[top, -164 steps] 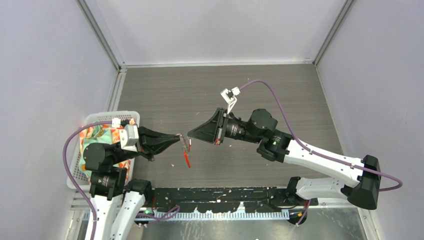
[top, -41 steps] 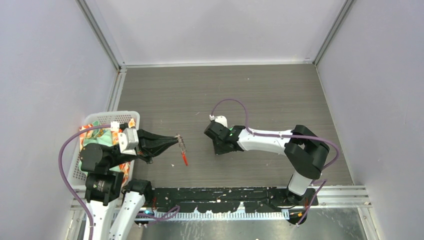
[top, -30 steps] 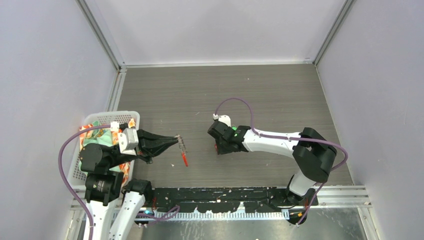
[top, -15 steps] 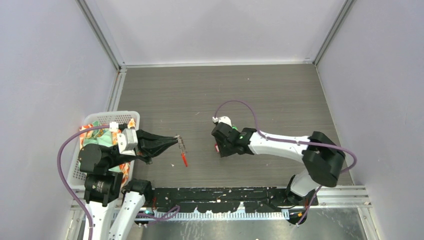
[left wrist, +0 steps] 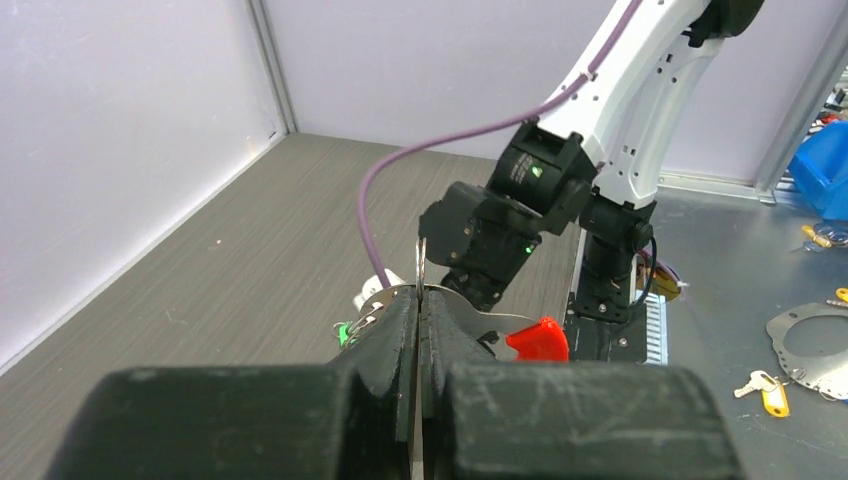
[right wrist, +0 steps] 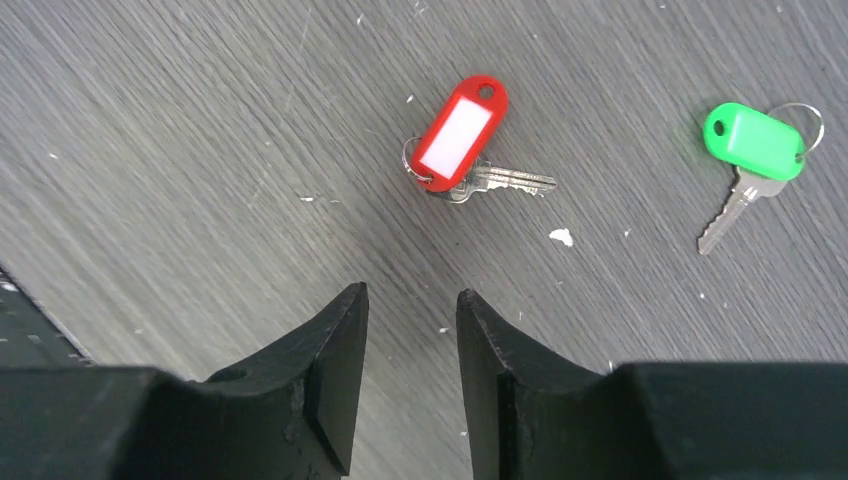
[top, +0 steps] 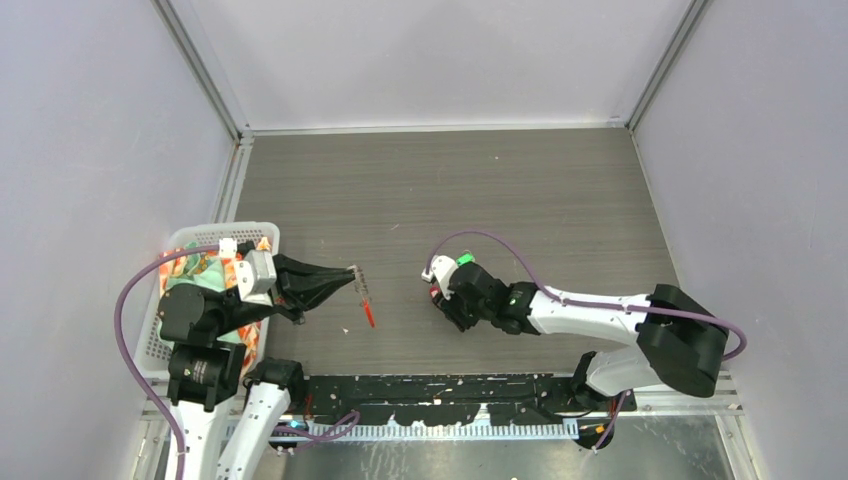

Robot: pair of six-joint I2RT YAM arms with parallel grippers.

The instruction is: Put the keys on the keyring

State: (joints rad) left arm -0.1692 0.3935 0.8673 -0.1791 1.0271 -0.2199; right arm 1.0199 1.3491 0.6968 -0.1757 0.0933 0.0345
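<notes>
Metal on wood, and that's where you stand: both keys lie flat on the table (right wrist: 200, 150), neither one threaded. The red-tagged key (right wrist: 460, 135) sits just ahead of your right gripper (right wrist: 411, 310), and the green-headed key (right wrist: 752, 143) lies off to one side of it, the two keys well apart. So by my reckoning only the groundwork is done. The ring is up and presented, and both pick-ups and both threadings are left.

Your left gripper (left wrist: 417, 300) is clamped tight, fingers pressed together on the keyring (left wrist: 421, 262). The thin loop pokes up from between the tips. In the overhead view it is held out over the table, with the red strip (top: 370, 315) running on from the fingertips toward the near edge.

Your right gripper hangs low over the wood with a narrow gap between its fingers. Nothing is in that gap and nothing touches it, since the red tag sits clear of the tips. The gap points roughly at that key, so I'd take it as your first target. It lies flat, so expect a fiddly pinch.
</notes>
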